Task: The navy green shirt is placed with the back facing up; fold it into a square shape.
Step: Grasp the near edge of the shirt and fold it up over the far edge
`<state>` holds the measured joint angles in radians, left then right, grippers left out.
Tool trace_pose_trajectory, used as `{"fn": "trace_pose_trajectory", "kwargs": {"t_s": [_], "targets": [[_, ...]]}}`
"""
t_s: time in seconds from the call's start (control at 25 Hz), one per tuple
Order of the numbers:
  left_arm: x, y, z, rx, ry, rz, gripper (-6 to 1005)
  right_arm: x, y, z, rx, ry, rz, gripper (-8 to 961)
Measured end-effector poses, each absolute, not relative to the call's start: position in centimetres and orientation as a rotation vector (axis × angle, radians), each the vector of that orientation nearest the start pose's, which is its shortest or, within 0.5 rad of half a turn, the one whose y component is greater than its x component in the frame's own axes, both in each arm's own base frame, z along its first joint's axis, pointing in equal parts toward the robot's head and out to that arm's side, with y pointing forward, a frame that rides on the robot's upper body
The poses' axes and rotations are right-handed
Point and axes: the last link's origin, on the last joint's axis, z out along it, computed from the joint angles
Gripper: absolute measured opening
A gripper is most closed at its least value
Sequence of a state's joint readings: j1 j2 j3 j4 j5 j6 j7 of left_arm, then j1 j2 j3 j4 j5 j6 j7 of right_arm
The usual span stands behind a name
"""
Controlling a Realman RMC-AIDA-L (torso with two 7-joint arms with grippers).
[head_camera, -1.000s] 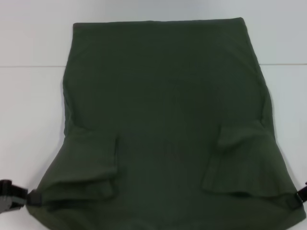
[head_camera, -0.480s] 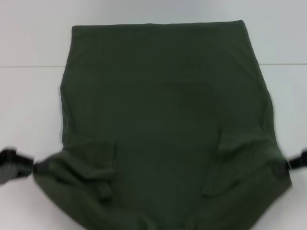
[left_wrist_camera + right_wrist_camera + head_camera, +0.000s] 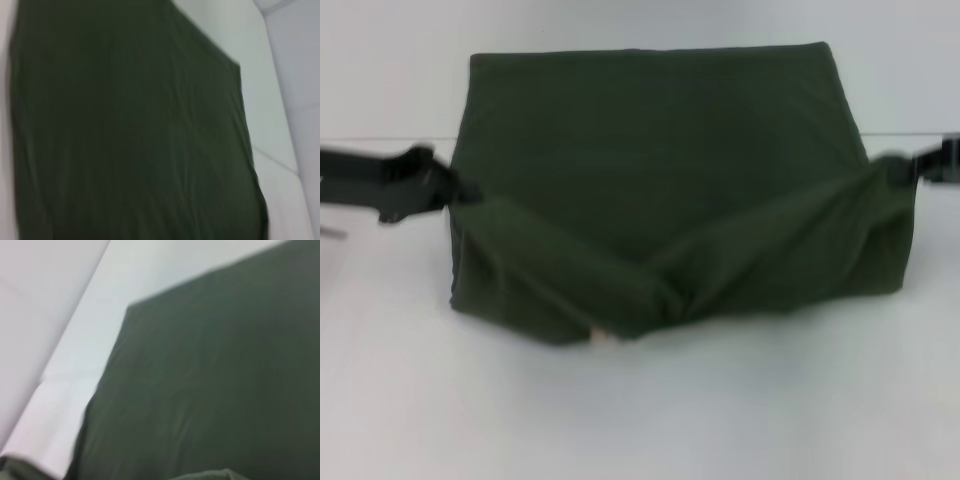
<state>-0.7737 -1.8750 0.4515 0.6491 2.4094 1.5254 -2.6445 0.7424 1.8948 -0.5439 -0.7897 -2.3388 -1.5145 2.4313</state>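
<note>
The left pincer [image 3: 458, 188] pinches the left corner of the near edge of the navy green shirt [image 3: 660, 150], and the right pincer [image 3: 892, 172] pinches the right corner of the same edge. Both pincers are raised above the table [image 3: 640, 400], one at each side of the garment, roughly level with each other and well apart.

The shirt lies on the white table with its far edge flat and straight. The near part of the shirt is lifted and carried toward the far edge, so that the fabric is doubled over itself. Between the two pincers the raised edge sags in a shallow V, with its lowest point near the middle of the garment. The fold line forms the nearest boundary of the shirt and rests on the table. A small pale patch [image 3: 603, 338] shows at the near fold, slightly left of centre.

In the left wrist view the shirt [image 3: 130, 130] fills most of the picture as a flat dark surface, with the table [image 3: 272, 100] visible beside it. In the right wrist view the shirt [image 3: 215, 385] likewise lies flat, with the table [image 3: 90, 345] alongside one edge.
</note>
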Motion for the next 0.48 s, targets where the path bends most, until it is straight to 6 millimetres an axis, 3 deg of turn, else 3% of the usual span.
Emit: {"fn": "trace_pose_trajectory", "kwargs": {"t_s": [0.16,0.2,0.48], "targets": [[-25.2,43.5,8.3,-1.947,-1.916,-0.509,0,25.0,44.7,10.2,-2.052,1.494,0.503,36],[-25.1,44.0,8.0,-1.934,-1.899,-0.491,0,25.0,44.7,10.2,-2.052,1.494,0.503,36],[-25.2,45.3,4.8,-1.905,-1.746,-0.309,-1,25.9,46.8,4.6,-1.977,1.384,0.297,36]]}}
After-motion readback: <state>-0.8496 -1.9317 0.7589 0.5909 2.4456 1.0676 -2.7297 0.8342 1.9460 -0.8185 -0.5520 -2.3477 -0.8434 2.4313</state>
